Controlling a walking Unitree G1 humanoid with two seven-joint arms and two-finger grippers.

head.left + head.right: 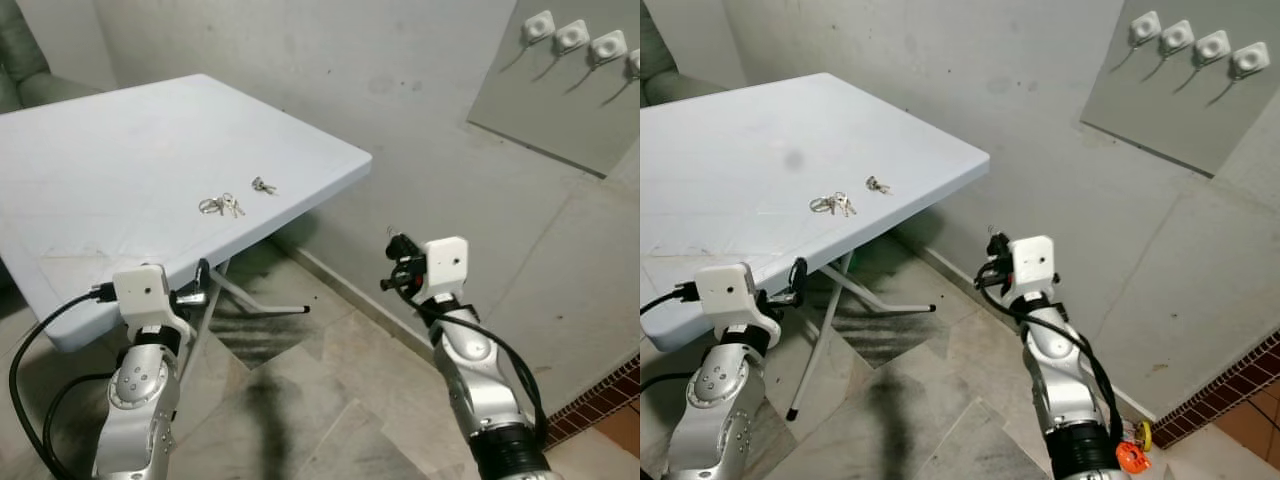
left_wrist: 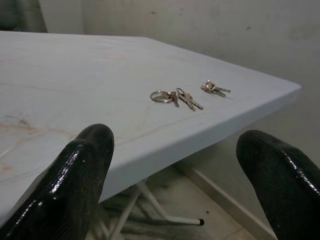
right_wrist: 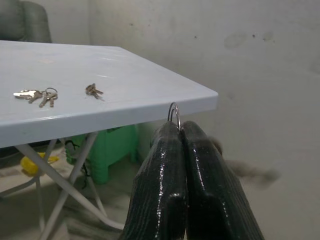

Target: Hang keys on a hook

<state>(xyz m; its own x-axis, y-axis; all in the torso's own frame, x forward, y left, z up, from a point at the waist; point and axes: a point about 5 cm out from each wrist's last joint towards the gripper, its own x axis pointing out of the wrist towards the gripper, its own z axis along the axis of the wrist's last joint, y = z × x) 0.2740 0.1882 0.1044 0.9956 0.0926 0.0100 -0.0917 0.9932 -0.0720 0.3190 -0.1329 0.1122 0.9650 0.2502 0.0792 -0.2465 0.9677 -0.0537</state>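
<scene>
Our right gripper [image 3: 179, 131] pinches a thin metal key ring [image 3: 173, 114], off the white folding table [image 1: 120, 150], below the white wall hooks [image 1: 1193, 42]. Our left gripper [image 2: 180, 175] is spread wide at the table edge, facing two more silver key bunches [image 1: 221, 205].

Pale blue folding counter [image 1: 120, 170] upper left, white metal legs [image 1: 250, 300] beneath. Grey stained plaster wall [image 1: 420, 120] across top and right. Marbled tile floor [image 1: 330, 400]. Brick-red skirting [image 1: 600, 400] lower right. Green stool [image 3: 112, 150] under counter.
</scene>
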